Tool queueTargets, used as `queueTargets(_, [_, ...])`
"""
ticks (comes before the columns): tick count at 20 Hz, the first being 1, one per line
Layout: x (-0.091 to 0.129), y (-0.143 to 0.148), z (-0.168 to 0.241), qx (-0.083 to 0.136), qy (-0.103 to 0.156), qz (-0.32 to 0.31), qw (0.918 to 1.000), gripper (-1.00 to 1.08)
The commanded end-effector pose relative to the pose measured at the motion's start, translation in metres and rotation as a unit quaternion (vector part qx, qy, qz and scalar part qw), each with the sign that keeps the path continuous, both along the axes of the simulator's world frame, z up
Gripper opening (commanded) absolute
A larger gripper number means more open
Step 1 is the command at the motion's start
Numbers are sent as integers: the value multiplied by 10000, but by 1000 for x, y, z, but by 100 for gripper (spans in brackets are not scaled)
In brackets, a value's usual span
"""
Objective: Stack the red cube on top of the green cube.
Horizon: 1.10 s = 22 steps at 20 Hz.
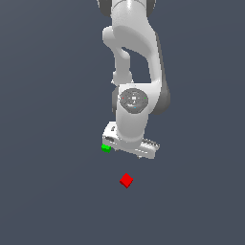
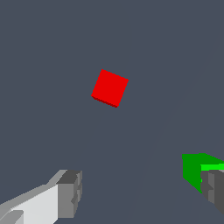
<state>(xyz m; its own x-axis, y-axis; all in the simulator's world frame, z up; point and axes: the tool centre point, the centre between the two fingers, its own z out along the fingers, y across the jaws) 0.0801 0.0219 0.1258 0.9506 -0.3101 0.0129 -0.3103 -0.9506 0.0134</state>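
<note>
The red cube (image 1: pixel 126 180) lies on the dark grey floor, nearer the camera than the arm in the exterior view. It also shows in the wrist view (image 2: pixel 110 88), turned at an angle and apart from the fingers. The green cube (image 1: pixel 106 148) sits at the edge of the gripper's hand on the exterior view's left, partly hidden by it. In the wrist view the green cube (image 2: pixel 194 169) is right beside one finger (image 2: pixel 214 188), which covers part of it. My gripper (image 2: pixel 142 186) is open and empty, its jaws wide apart, above the floor (image 1: pixel 131 146).
The white arm (image 1: pixel 136 57) rises behind the gripper toward the top of the exterior view. The floor (image 1: pixel 48 191) is plain dark grey all around, with no other objects in view.
</note>
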Motion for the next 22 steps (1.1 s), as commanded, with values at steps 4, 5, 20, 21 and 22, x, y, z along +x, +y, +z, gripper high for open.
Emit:
queueTargets(4, [25, 3, -17, 25, 6, -582, 9983, 100])
queueTargets(5, [29, 3, -20, 30, 8, -676, 9977, 100])
queueTargets(20, [75, -2, -51, 81, 22, -1700, 9854, 100])
queueTargets(21, [76, -2, -52, 83, 23, -1733, 9848, 100])
queueTargets(22, [78, -3, -53, 84, 23, -1763, 9843, 100])
